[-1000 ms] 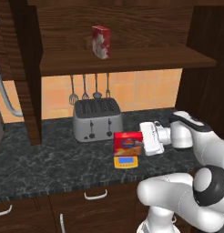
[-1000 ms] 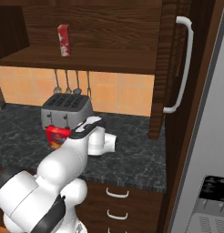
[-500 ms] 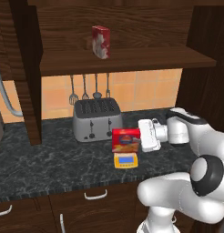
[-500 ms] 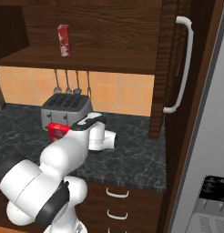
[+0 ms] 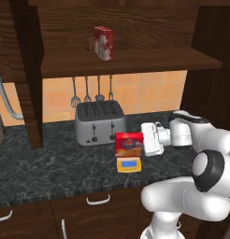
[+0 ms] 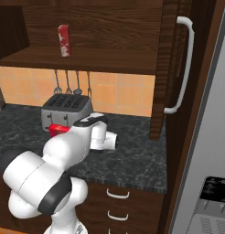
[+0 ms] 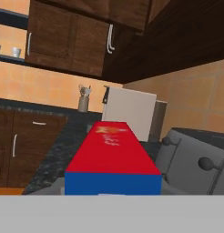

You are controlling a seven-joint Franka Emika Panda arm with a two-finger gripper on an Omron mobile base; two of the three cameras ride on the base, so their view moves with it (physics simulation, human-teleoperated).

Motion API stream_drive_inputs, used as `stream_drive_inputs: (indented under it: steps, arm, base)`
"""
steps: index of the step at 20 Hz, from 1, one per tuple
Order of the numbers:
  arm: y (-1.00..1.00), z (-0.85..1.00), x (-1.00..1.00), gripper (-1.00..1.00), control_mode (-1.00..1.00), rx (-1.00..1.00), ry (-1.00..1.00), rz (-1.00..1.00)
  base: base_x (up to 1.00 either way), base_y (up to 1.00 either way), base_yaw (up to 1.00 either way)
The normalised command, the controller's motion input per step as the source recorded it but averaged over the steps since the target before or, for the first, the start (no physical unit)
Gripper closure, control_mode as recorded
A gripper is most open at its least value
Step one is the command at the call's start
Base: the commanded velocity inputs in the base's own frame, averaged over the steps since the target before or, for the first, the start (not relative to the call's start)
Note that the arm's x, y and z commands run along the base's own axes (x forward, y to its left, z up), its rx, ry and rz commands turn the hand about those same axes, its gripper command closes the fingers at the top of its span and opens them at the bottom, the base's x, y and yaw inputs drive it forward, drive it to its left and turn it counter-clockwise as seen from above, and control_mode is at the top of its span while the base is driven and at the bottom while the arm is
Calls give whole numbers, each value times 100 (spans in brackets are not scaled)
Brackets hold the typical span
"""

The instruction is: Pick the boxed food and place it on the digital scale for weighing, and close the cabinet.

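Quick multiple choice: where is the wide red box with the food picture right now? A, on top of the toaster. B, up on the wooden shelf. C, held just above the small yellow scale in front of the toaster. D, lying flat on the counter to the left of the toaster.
C: the boxed food hangs at the end of the gripper directly over the digital scale, in front of the toaster.

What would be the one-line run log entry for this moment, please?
gripper: shut on boxed food | boxed food: held just above digital scale | toaster: behind | cabinet: door open
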Motion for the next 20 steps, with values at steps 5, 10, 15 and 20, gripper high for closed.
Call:
stream_drive_inputs:
  steps: [5, 10, 15, 20]
  arm:
    - [1, 0, 18, 100, -100, 0, 0, 0]
    - [3, -7, 6, -100, -100, 0, 1, 0]
    - [0, -1, -1, -100, -100, 0, 0, 0]
    - [-13, 0, -8, -100, -100, 0, 0, 0]
  base:
    - [0, 0, 0]
    - [0, 0, 0]
    - [0, 0, 0]
    - [0, 0, 0]
